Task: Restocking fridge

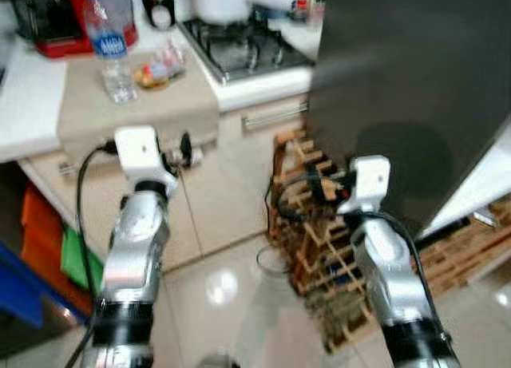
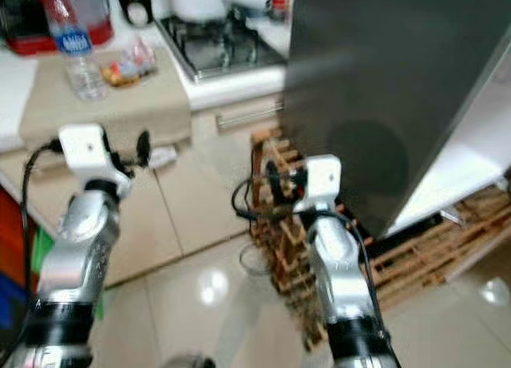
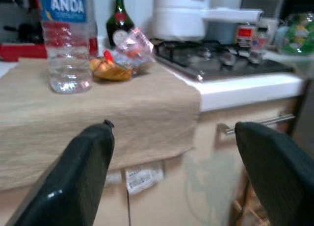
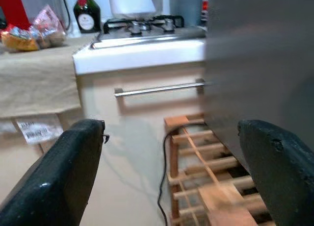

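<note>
dark grey fridge [image 1: 407, 81] upright right of counter; clear water bottle [image 1: 108, 41] upright on counter, blue label

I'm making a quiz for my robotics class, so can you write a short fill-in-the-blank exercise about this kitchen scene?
1. The water bottle stands on a ____ cloth covering the counter.
2. Both the left claw and the right claw have their fingers ____.
3. The wooden rack sits on the floor beside the dark ____.
4. The pot rests on the ____.

Missing words: beige; open; fridge; stove
</note>
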`<state>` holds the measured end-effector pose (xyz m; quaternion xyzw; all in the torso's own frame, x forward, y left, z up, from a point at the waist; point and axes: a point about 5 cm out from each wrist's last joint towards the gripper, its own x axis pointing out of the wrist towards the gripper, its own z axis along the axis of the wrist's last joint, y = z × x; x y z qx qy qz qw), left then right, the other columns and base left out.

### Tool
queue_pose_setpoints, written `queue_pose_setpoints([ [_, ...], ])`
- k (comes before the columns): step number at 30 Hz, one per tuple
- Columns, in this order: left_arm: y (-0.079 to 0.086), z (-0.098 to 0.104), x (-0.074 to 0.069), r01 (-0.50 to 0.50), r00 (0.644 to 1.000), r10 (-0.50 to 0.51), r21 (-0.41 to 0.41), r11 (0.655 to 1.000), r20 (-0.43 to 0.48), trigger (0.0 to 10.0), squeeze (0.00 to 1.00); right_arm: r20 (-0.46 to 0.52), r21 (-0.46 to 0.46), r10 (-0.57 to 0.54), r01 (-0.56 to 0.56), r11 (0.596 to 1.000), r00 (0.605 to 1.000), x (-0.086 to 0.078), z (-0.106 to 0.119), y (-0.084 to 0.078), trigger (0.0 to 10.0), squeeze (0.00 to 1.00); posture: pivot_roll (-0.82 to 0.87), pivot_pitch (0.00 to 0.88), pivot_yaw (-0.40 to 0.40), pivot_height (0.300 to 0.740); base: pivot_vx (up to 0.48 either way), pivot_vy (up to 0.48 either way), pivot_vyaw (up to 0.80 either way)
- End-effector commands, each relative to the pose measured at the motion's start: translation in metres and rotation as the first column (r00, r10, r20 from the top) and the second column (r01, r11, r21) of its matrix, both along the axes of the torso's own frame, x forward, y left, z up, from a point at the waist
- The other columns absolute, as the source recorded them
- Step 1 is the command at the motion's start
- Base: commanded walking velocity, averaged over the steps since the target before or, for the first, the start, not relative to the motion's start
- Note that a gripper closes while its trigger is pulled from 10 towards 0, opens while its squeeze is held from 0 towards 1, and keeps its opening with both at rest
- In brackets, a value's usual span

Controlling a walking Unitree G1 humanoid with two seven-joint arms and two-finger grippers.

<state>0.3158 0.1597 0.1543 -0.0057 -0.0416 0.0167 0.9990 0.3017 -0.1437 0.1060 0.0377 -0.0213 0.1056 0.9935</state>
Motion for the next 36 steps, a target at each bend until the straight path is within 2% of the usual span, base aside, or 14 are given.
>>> queue_pose_setpoints([
  [1, 0.012, -0.007, -0.001, -0.054, 0.998, 0.057, 0.063, 0.997, -0.042, 10.0, 0.0, 0.024, 0.022, 0.004, -0.004, 1.0, 1.0, 0.002, 0.007, 0.003, 10.0, 0.0, -0.02, 0.0, 0.022, 0.74, 0.0, 0.0, 0.59],
  [4, 0.02, -0.012, -0.004, -0.049, 0.996, 0.056, 0.095, 0.994, -0.064, 10.0, 0.0, 0.028, 0.024, -0.001, 0.0, 1.0, 1.0, 0.002, 0.008, 0.002, 10.0, 0.0, -0.02, 0.0, 0.024, 0.74, 0.0, 0.0, 0.59],
  [5, 0.034, -0.028, -0.015, -0.013, 0.989, 0.035, 0.156, 0.988, -0.143, 10.0, 0.0, 0.035, 0.022, -0.012, 0.011, 1.0, 0.999, 0.001, 0.009, -0.002, 10.0, 0.0, -0.02, 0.0, 0.024, 0.74, 0.0, 0.0, 0.58],
  [7, 0.044, -0.048, -0.028, 0.039, 0.968, 0.015, 0.207, 0.978, -0.25, 10.0, 0.0, 0.036, 0.013, -0.027, 0.026, 1.0, 0.999, 0.0, 0.009, -0.009, 10.0, 0.0, -0.01, 0.0, 0.021, 0.74, 0.0, 0.0, 0.57],
  [8, 0.044, -0.048, -0.028, 0.039, 0.968, 0.015, 0.207, 0.978, -0.25, 10.0, 0.0, 0.036, 0.013, -0.027, 0.026, 1.0, 0.999, 0.0, 0.009, -0.009, 10.0, 0.0, -0.01, 0.0, 0.021, 0.74, 0.0, 0.0, 0.57],
  [10, 0.046, -0.057, -0.041, 0.072, 0.956, -0.014, 0.189, 0.979, -0.292, 10.0, 0.0, 0.033, -0.005, -0.045, 0.045, 0.999, 0.998, -0.002, 0.008, -0.018, 10.0, 0.0, -0.01, 0.0, 0.012, 0.74, 0.0, 0.0, 0.56],
  [12, 0.033, -0.055, -0.044, 0.103, 0.963, -0.053, 0.175, 0.979, -0.266, 10.0, 0.0, 0.027, -0.008, -0.053, 0.053, 0.999, 0.998, -0.003, 0.007, -0.023, 10.0, 0.0, 0.01, 0.0, -0.01, 0.74, 0.0, 0.0, 0.56],
  [14, 0.022, -0.047, -0.041, 0.091, 0.977, -0.051, 0.189, 0.978, -0.208, 10.0, 0.0, 0.021, -0.005, -0.043, 0.043, 0.999, 0.999, -0.001, 0.006, -0.023, 10.0, 0.0, 0.01, 0.0, -0.017, 0.74, 0.0, 0.0, 0.55],
  [16, 0.02, -0.044, -0.04, 0.078, 0.982, -0.04, 0.201, 0.976, -0.186, 10.0, 0.0, 0.019, -0.005, -0.035, 0.035, 0.999, 0.999, 0.0, 0.006, -0.021, 10.0, 0.0, 0.01, 0.0, -0.017, 0.74, 0.0, 0.0, 0.55],
  [19, 0.015, -0.035, -0.034, 0.06, 0.988, -0.036, 0.165, 0.984, -0.149, 10.0, 0.0, 0.024, 0.002, -0.009, 0.009, 1.0, 1.0, 0.006, 0.009, -0.014, 10.0, 0.0, 0.02, 0.0, -0.032, 0.74, 0.0, 0.0, 0.55],
  [24, 0.018, -0.019, -0.023, 0.052, 0.995, -0.037, 0.161, 0.986, -0.095, 10.0, 0.0, 0.039, 0.012, -0.021, 0.021, 1.0, 0.999, 0.008, 0.011, -0.011, 10.0, 0.0, 0.03, 0.0, -0.024, 0.74, 0.0, 0.0, 0.53],
  [28, 0.011, -0.003, -0.017, 0.097, 0.995, -0.095, 0.176, 0.979, -0.021, 10.0, 0.0, 0.02, 0.016, -0.089, 0.089, 0.996, 0.996, 0.007, 0.006, -0.015, 10.0, 0.0, 0.02, 0.0, -0.006, 0.74, 0.0, 0.0, 0.0],
  [31, 0.001, 0.001, -0.014, 0.141, 0.99, -0.143, 0.184, 0.973, -0.001, 10.0, 0.0, 0.037, 0.014, -0.078, 0.078, 0.997, 0.996, 0.004, 0.007, -0.012, 10.0, 0.0, 0.01, 0.0, 0.01, 0.74, 0.0, 0.0, 0.46],
  [36, -0.004, 0.005, -0.011, 0.156, 0.987, -0.162, 0.205, 0.966, 0.013, 10.0, 0.0, 0.038, 0.026, -0.087, 0.086, 0.996, 0.995, 0.003, 0.006, -0.011, 10.0, 0.0, 0.01, 0.0, 0.017, 0.74, 0.0, 0.0, 0.65],
])
